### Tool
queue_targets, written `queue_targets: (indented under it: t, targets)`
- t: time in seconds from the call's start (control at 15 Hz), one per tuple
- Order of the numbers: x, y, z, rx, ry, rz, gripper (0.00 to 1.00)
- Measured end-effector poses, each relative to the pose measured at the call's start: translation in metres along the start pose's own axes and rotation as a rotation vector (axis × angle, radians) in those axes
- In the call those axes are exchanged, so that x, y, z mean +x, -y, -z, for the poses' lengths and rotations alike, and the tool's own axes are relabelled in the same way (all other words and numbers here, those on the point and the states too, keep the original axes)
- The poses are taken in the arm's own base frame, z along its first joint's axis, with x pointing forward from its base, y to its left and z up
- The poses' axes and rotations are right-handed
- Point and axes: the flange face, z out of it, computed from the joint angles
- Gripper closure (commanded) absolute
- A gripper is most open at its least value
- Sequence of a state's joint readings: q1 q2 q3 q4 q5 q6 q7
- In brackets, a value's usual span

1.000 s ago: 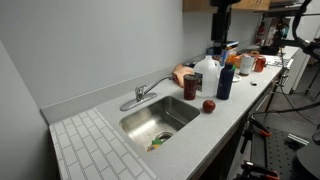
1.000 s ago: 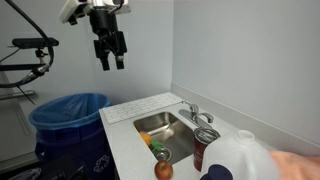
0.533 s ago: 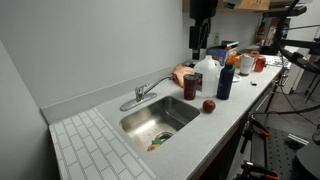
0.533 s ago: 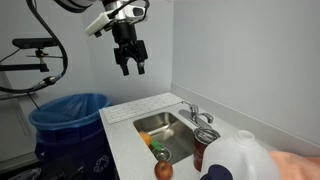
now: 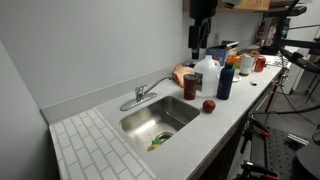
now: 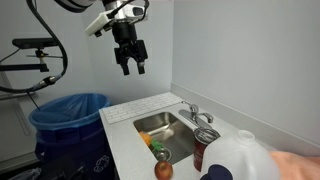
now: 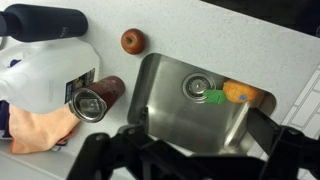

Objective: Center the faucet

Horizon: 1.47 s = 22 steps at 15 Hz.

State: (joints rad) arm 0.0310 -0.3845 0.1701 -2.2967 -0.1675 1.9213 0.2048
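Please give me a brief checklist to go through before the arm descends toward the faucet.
1. Gripper open: ok, fingers spread.
2. Gripper empty: ok.
3. Gripper apart from everything: ok, it hangs high above the counter.
4. Faucet centred: not ok; the spout runs along the back of the sink toward the can.
5. Faucet in the wrist view: not ok, it does not show there.
6. Room between spout and can: cannot tell.
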Motion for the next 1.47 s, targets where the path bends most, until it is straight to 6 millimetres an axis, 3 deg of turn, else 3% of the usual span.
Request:
queue_targets:
  t: [0.27, 0.53, 1.0, 1.2, 1.47]
  targets:
    - [0.029, -0.021, -0.011, 0.014, -0.012, -0.121, 0.00]
    - [0.081, -0.047, -0.033, 0.028, -0.039, -0.225, 0.00]
    - [0.169, -0.074, -0.085, 0.068, -0.144, -0.391, 0.00]
    - [0.193, -0.088, -0.111, 0.051, -0.194, -0.440, 0.00]
    - [0.208, -0.102, -0.144, 0.006, -0.219, -0.492, 0.00]
